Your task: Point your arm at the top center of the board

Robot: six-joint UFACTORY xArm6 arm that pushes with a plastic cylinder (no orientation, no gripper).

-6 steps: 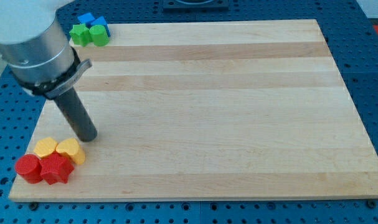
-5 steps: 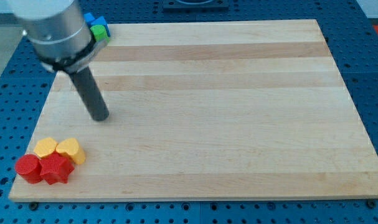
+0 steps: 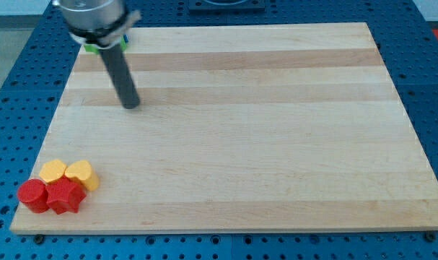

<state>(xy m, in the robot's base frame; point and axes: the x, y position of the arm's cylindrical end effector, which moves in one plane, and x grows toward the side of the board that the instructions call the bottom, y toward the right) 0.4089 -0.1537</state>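
Evidently no fingers fitted; my tip point(image 3: 131, 105) sat upper-left on table point(image 3: 276, 144); should slide right, upward, clear of blocks.

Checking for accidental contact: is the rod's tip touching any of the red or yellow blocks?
No, my tip rests on bare wood in the board's upper left, well apart from the yellow blocks and red blocks clustered at the bottom-left corner.

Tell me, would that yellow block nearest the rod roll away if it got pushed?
Probably not. The yellow block looks flat-topped and squat, so it should slide, not roll. It touches the other yellow block and a red block, so they would likely shift together. My tip is well above it.
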